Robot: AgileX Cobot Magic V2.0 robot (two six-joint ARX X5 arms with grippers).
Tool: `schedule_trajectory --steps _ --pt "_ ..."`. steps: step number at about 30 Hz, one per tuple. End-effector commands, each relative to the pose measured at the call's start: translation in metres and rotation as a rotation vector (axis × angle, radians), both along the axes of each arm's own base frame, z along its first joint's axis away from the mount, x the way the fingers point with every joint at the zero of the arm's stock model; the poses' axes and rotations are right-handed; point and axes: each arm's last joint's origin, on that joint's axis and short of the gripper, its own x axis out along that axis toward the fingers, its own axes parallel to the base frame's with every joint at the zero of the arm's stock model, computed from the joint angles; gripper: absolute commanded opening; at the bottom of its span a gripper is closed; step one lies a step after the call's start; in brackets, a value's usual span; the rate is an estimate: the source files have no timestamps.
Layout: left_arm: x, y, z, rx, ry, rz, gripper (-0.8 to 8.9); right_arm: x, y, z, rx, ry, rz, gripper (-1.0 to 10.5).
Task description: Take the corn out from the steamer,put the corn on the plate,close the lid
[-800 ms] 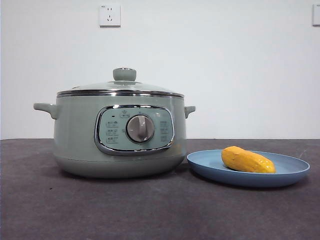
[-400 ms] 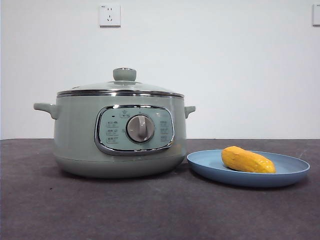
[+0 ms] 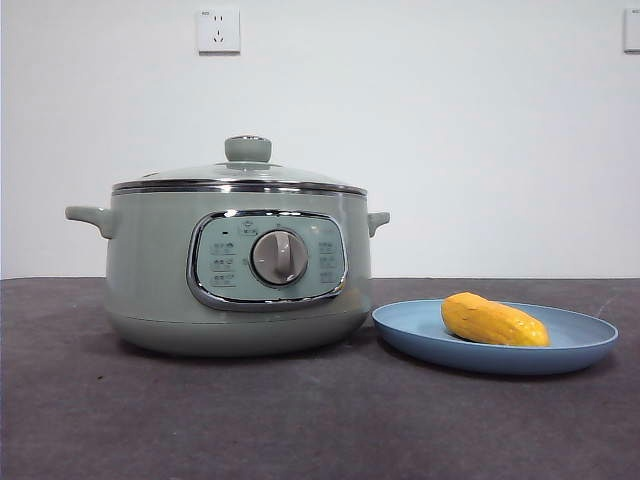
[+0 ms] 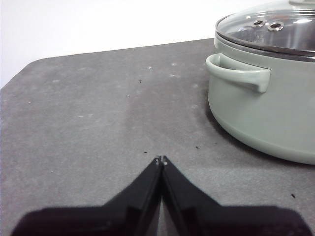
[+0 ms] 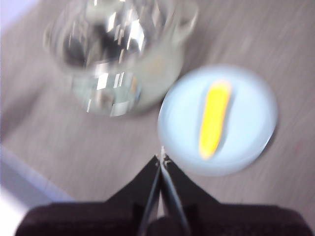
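Observation:
The sage-green steamer stands left of centre with the lid closed on it. The yellow-orange corn lies on the light-blue plate to the steamer's right. No gripper shows in the front view. My left gripper is shut and empty, low over the bare table beside the steamer and its side handle. My right gripper is shut and empty, high above the table; its blurred view looks down on the corn, the plate and the lid.
The table top is dark grey. A white wall with a socket stands behind. The table's edge shows in the right wrist view.
The things stand as before; the whole front picture has shifted a hair to the left.

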Motion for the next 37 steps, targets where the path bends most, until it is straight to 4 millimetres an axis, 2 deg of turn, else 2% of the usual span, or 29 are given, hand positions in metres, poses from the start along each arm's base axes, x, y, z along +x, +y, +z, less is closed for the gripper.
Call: schedule_trajectory --steps 1,5,7,11,18,22,28,37 --pt "0.0 0.0 -0.004 -0.006 0.01 0.005 -0.04 -0.006 -0.006 0.006 0.026 -0.174 -0.049 0.0" --pt "0.0 0.0 -0.004 -0.006 0.01 0.005 -0.04 -0.011 -0.014 -0.006 0.033 -0.341 -0.141 0.0" --pt "0.0 0.0 -0.004 -0.006 0.01 0.005 -0.04 -0.01 -0.017 -0.021 0.026 -0.42 -0.172 0.0" --pt "0.0 0.0 -0.004 -0.006 0.01 0.005 -0.04 -0.007 -0.02 -0.063 0.029 -0.536 -0.216 0.0" --pt "0.0 0.0 -0.004 -0.006 0.01 0.005 -0.04 0.004 -0.022 -0.14 0.033 -0.518 -0.286 0.0" --pt "0.0 0.0 -0.004 -0.006 0.01 0.005 -0.04 0.007 -0.022 -0.169 0.042 -0.464 -0.292 0.0" --pt "0.0 0.0 -0.004 -0.006 0.01 0.005 -0.04 0.01 -0.022 -0.192 0.034 -0.37 -0.295 0.0" --pt "0.0 0.0 -0.004 -0.006 0.01 0.004 -0.04 0.011 -0.022 -0.192 0.049 -0.37 -0.296 0.0"
